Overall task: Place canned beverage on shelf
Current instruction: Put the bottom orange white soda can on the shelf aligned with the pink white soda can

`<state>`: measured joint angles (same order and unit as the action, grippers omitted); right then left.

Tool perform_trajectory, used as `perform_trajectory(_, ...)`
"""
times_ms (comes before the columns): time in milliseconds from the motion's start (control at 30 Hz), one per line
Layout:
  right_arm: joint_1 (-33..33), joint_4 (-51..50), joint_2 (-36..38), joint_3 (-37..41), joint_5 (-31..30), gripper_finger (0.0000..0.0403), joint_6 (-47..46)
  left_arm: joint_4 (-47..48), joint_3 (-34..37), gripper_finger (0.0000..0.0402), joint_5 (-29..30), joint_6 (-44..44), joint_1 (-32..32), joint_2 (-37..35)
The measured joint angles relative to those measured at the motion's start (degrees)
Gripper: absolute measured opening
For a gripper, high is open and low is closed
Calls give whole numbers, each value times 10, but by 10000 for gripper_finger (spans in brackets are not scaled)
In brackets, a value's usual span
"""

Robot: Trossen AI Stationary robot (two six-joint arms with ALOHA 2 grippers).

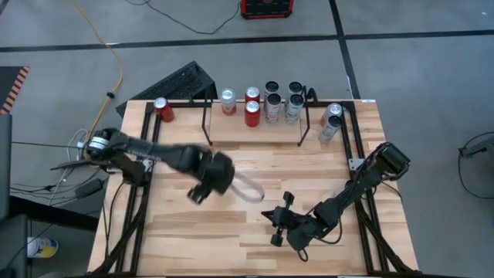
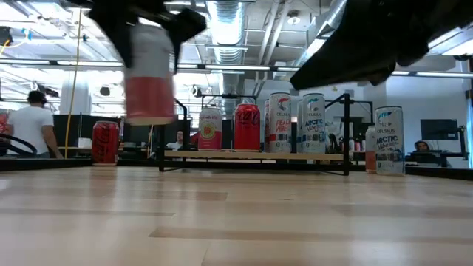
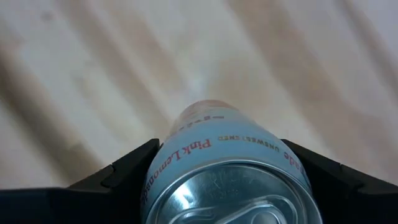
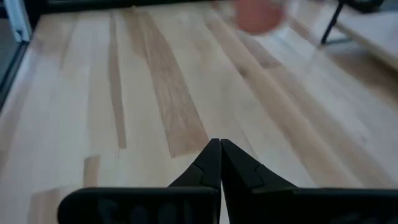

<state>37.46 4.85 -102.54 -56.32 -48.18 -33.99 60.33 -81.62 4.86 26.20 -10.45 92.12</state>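
Observation:
A white and pink canned beverage [image 2: 150,74] hangs in the air above the table's middle, with my left gripper [image 1: 212,176] shut on it; the left wrist view shows the can's silver lid [image 3: 231,196]. The shelf [image 2: 222,155], black rod uprights with a light wood board, stands at the table's far edge and carries several cans [image 1: 272,106] standing upright. My right gripper [image 4: 219,155] is shut on nothing, low over the table's near right part [image 1: 282,220]. My left gripper pinches the can's side wall just below its lid [image 3: 163,163] between its two fingers [image 3: 127,169], one on each side. The fingers come from above, slanting down. The can hangs below them, lifted clear of the table, its bottom end lowest.
A red can [image 1: 163,109] stands left of the shelf and two pale cans [image 1: 330,122] stand right of it. Black tubular rails [image 1: 360,147] run along the table's left and right sides. Bare wood [image 1: 231,232] lies at the near middle. People show in the room behind.

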Motion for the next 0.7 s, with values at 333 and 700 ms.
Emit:
perform_trajectory(333,-56,-43,73,-1,33,24,103,-60,-38,279,-27,161,212,-1)
perform_trajectory(700,-148,-127,151,-1,97,24,192,-115,-40,279,-67,216,357,10)
